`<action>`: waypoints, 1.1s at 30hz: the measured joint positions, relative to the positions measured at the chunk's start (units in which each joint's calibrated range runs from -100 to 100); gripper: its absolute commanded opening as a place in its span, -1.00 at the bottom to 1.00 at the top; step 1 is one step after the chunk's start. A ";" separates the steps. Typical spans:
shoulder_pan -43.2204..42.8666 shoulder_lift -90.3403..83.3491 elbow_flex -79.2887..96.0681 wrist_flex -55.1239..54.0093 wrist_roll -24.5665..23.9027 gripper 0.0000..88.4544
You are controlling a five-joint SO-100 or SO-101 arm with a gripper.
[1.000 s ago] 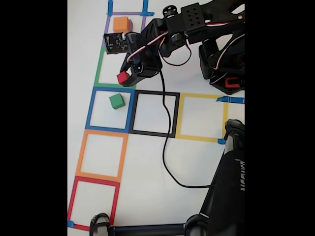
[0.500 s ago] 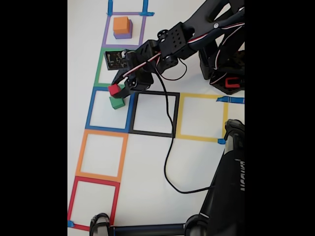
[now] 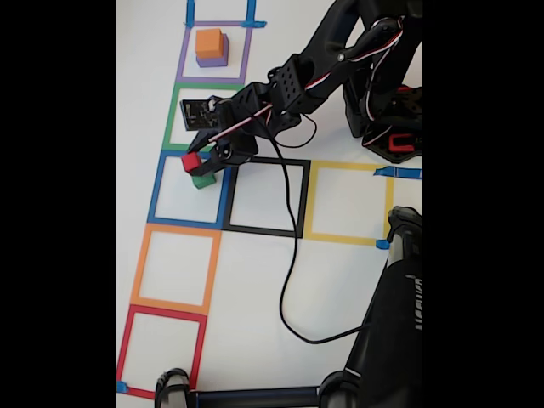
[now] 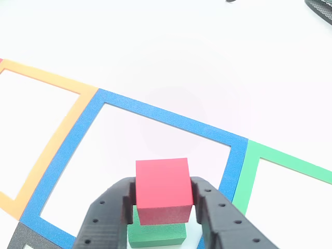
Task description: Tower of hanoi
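Black two-finger tool (image 4: pixel 163 207) clenched on small red solid cube (image 4: pixel 162 189), directly over green solid cube (image 4: pixel 155 234), inside blue tape square (image 3: pixel 158 189). Orange block (image 3: pixel 209 42) atop purple block (image 3: pixel 212 60), far square.

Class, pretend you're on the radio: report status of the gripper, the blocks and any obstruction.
Gripper shut on red block. Red block directly above green block, inside blue tape square. Orange block stacked on purple block. Nothing blocking.
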 measured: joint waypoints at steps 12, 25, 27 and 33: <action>0.94 0.42 2.66 -2.74 0.00 -0.88; 0.94 3.80 2.66 -5.72 0.00 -0.88; 0.94 4.31 2.66 -6.21 0.00 -0.88; 0.94 4.81 2.66 -6.69 0.00 -0.88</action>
